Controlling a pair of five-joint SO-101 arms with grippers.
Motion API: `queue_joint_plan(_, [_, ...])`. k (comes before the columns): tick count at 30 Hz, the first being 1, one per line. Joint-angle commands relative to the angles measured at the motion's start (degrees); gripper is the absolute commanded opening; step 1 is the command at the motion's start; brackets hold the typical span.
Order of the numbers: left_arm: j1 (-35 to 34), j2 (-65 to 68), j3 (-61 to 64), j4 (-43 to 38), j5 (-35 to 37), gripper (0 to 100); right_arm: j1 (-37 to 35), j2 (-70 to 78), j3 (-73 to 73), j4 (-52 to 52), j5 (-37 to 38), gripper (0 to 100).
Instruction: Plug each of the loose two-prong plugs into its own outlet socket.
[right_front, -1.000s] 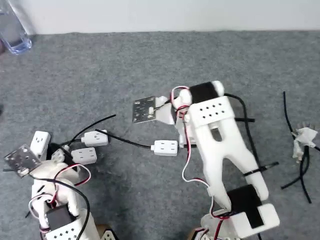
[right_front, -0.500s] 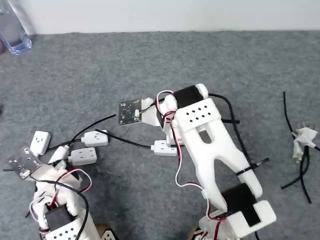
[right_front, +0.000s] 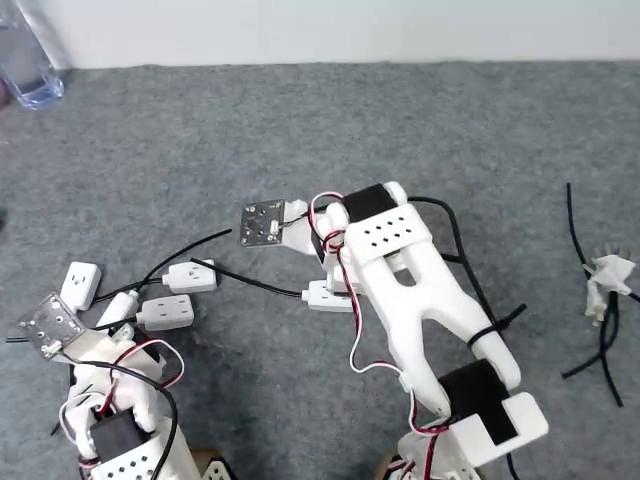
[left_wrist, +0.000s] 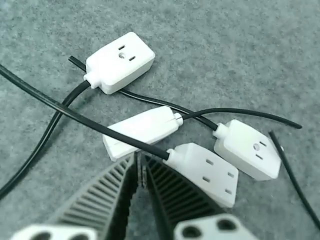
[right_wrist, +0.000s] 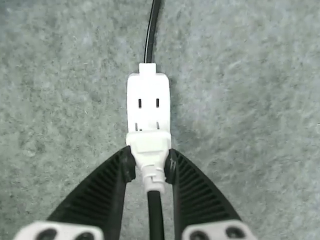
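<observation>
Left gripper (left_wrist: 140, 172): my ribbed fingers are pressed together, holding nothing, low over the grey carpet (right_front: 150, 150).
Socket cluster (left_wrist: 119, 62): white sockets on black cords lie just beside those fingers.
Right gripper (right_wrist: 149, 160): I clamp a white two-prong plug (right_wrist: 149, 147).
Plug: its front meets the outlet socket (right_wrist: 148, 102) mid-table.
Loose plug (right_front: 605, 278): far right, well apart.

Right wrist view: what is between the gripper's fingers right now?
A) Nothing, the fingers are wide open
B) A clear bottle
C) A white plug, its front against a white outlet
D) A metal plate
C: the right gripper is closed on the white plug, and the plug's front end meets the white outlet lying just ahead of it.
</observation>
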Motion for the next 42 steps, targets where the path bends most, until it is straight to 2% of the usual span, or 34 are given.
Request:
queue_joint_plan(1, [-0.44,-0.44,-0.22,0.53,-0.53,1,2.24,-0.57,-0.18,-1.71,-0.53,0.8])
queue_joint_plan(8, [-0.53,-0.44,-0.22,0.53,-0.53,1,5.23,-0.48,0.53,-0.75,1.32,0.8])
queue_joint_plan(42, [-0.62,-0.44,-0.22,0.62,-0.53,1,2.51,3.56,2.29,-1.71,1.32,0.8])
